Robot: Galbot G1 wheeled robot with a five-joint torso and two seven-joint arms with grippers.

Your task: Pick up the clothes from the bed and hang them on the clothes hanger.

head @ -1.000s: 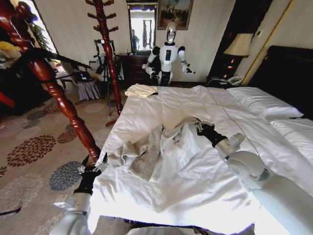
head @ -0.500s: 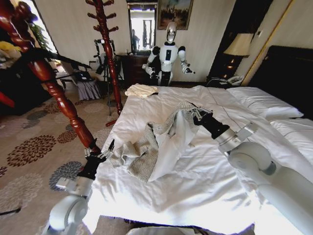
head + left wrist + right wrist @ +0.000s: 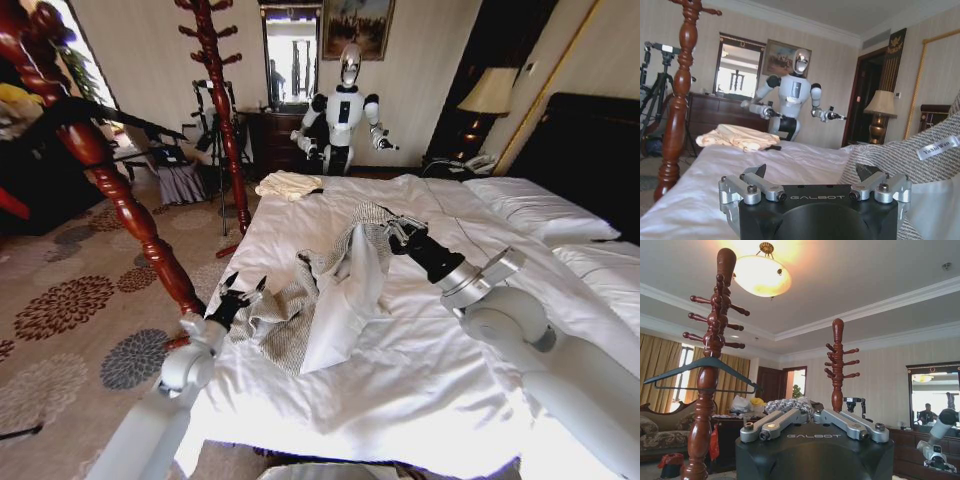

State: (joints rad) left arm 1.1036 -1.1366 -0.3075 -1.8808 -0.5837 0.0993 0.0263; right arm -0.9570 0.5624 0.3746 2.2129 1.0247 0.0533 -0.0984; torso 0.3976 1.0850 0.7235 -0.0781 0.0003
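Observation:
The grey-beige herringbone clothes (image 3: 290, 310) lie partly on the white bed (image 3: 420, 400), white lining showing. My right gripper (image 3: 395, 228) is shut on the neck end and holds it raised off the duvet; the right wrist view shows tweed (image 3: 787, 404) pinched at the closed gripper (image 3: 807, 412). My left gripper (image 3: 245, 287) stands open at the jacket's near-left edge, nothing between its fingers. In the left wrist view the open gripper (image 3: 812, 172) faces the labelled tweed (image 3: 920, 155). The black clothes hanger (image 3: 130, 122) hangs on the near wooden stand, its shoulders (image 3: 705, 372) spread wide.
A red-brown coat stand (image 3: 110, 200) rises left of the bed, a second one (image 3: 222, 110) farther back. A cream folded cloth (image 3: 288, 184) lies at the bed's far corner. Another robot (image 3: 345, 110) stands beyond it. Pillows (image 3: 540, 212) lie at right.
My right gripper has lifted the jacket's neck higher off the bed. My left gripper has moved in from the bed's edge toward the jacket.

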